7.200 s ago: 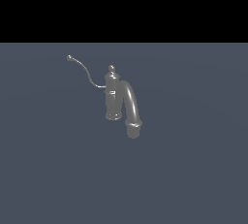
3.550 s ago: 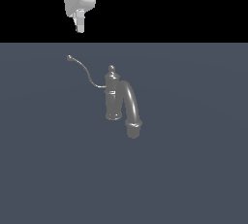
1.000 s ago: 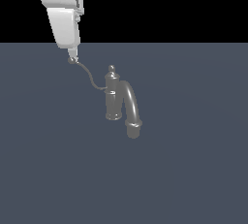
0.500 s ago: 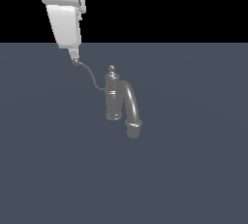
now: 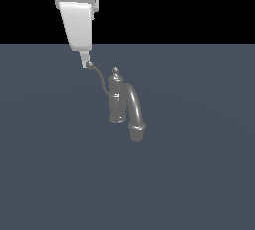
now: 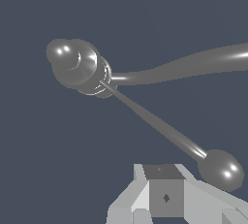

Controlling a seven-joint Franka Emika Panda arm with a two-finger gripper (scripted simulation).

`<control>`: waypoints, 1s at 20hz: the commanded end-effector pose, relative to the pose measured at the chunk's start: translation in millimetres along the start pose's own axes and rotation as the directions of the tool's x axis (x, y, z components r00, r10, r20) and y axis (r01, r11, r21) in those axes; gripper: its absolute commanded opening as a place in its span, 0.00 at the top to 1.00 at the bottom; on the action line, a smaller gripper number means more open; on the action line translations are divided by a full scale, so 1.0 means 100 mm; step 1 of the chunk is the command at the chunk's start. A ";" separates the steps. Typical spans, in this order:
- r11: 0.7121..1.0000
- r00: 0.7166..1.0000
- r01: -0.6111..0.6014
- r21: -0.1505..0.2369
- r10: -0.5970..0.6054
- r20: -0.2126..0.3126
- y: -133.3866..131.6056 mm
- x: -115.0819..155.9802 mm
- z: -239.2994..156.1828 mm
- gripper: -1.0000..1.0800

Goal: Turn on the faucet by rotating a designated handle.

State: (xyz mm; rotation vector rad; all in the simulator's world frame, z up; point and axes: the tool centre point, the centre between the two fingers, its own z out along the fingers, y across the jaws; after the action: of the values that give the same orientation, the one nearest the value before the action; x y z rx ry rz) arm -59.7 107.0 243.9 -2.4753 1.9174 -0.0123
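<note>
On the plain grey counter (image 5: 199, 174) the fingers (image 5: 85, 64) (how far open I cannot tell) sit beside the handle (image 5: 102, 80) ball tip, likeliest for leverage to swing it around the faucet (image 5: 117, 102).

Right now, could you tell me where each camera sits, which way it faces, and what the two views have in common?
Exterior view: off the arm, raised, looking down across the dark floor at the faucet; the white gripper comes in from above.
Wrist view: on the wrist, looking down the gripper onto the post's knob top; only grey finger parts show.
Shared: the handle, its ball tip beside the gripper, and the spout.
</note>
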 end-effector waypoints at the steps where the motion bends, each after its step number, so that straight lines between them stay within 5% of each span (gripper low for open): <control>1: 1.000 1.000 -0.011 -0.009 0.011 -0.001 0.12 0.13 0.01 1.00; 12: 1.000 1.000 0.005 -0.005 -0.005 -0.001 0.36 0.30 0.00 1.00; 20: 1.000 1.000 0.000 -0.009 0.000 -0.001 0.38 0.78 0.00 1.00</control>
State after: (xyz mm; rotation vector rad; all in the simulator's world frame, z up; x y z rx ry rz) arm -80.4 42.2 243.8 -2.5010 1.8948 -0.0039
